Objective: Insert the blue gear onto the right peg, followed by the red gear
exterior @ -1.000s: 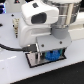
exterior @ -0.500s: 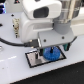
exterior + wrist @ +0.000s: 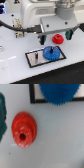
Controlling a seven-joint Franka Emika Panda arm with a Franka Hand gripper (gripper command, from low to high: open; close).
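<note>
The blue gear lies flat on the right half of the black-edged grey plate. It sits on the right peg, which shows through its hub. The plate's left peg stands bare. The red gear lies on the white table just behind the plate. My gripper hangs over the red gear with its fingers spread to either side and nothing held. In the wrist view the red gear lies below the camera. The blue gear and the plate's black edge show at the border.
A black cable and a small fixture lie at the exterior view's left. The white arm housing fills the back. The table's near edge runs across the bottom right.
My gripper has left the blue gear on the plate, risen, and moved back toward the red gear. The blue gear has stayed in place.
</note>
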